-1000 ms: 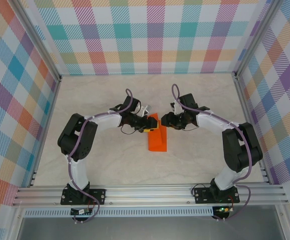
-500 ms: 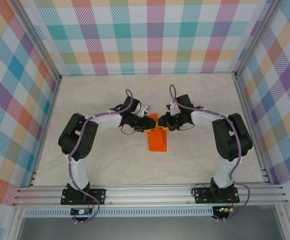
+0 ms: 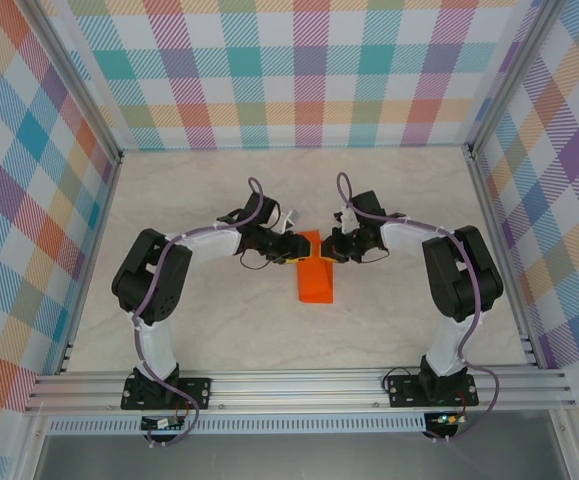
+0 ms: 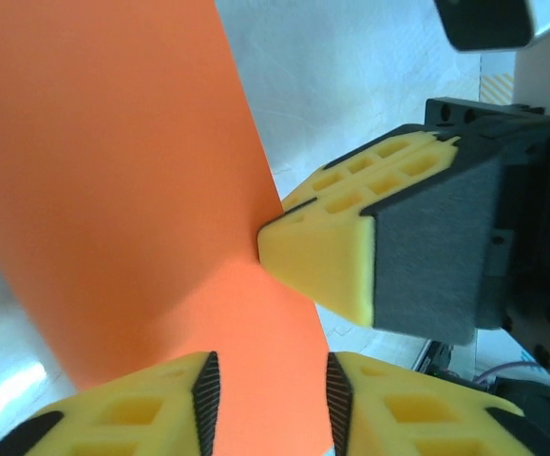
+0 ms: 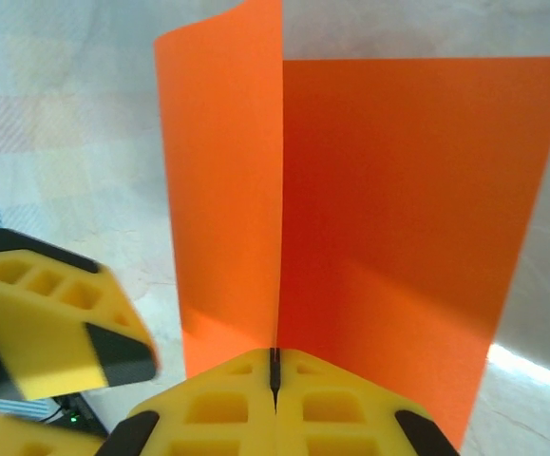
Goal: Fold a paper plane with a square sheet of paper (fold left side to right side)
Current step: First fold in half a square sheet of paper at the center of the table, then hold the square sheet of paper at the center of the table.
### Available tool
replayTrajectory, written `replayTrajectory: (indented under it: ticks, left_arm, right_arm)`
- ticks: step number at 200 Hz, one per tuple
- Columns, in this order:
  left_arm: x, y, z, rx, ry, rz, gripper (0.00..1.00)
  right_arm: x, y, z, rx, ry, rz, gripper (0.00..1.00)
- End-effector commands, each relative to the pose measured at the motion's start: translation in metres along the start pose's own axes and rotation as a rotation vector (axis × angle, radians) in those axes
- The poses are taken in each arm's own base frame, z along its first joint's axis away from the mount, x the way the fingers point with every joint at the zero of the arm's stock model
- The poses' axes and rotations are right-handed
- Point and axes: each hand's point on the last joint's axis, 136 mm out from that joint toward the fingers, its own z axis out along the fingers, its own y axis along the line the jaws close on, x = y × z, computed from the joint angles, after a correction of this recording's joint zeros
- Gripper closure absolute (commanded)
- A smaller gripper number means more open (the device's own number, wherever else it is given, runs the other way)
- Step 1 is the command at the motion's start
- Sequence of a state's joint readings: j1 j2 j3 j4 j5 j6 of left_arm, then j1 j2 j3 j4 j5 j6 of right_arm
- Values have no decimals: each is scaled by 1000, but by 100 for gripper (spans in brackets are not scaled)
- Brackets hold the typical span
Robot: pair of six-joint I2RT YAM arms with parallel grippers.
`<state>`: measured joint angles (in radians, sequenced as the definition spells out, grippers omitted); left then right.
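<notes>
The square sheet of paper (image 3: 317,282) is bright orange and lies mid-table, folded lengthwise, with its far end lifted between both grippers. In the right wrist view the sheet (image 5: 398,209) stands in a V, and my right gripper (image 5: 275,356) is shut on the lifted flap's free edge. In the left wrist view the paper (image 4: 113,171) runs down into the gap of my left gripper (image 4: 267,380), whose jaws stand apart on either side of it. My right gripper's yellow finger (image 4: 322,266) presses against the sheet's edge there. From above, the left gripper (image 3: 297,248) and right gripper (image 3: 329,248) nearly meet.
The pale marbled tabletop (image 3: 219,320) is walled by plaid panels (image 3: 299,70) at the back and on both sides. An aluminium rail (image 3: 299,385) with both arm bases runs along the near edge.
My right gripper has moved left to the paper's far end and shut on the lifted flap's edge. The left gripper has stayed at the paper, its jaws still apart.
</notes>
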<state>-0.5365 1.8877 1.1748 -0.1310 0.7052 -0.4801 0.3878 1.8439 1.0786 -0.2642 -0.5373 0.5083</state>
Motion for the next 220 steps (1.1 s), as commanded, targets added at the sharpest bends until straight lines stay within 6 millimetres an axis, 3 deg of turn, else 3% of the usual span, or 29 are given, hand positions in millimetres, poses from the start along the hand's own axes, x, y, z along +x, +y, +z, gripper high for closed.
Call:
replayTrajectory:
  ticks: [1,26,57,96,171,193,220]
  left_arm:
    - [0,-10,-20,-60,-66,36,58]
    - [3,13,-25,-166,-101,-37,53]
    - [6,25,-9,-158,-87,-109,52]
    - [8,25,12,-140,-48,-124,52]
    - [13,29,31,-167,-14,-137,54]
    - [15,35,32,-205,-4,-134,58]
    - [17,40,34,-230,5,-135,65]
  right_arm:
    - [4,-11,-8,73,-12,-14,100]
    - [7,-21,-10,124,-11,-5,100]
    - [12,-28,-7,138,1,14,99]
    - [13,-30,-5,139,5,20,98]
    - [17,-34,0,138,26,33,95]
    - [15,-33,-5,148,6,19,90]
    - [8,-32,-23,198,-78,-4,74]
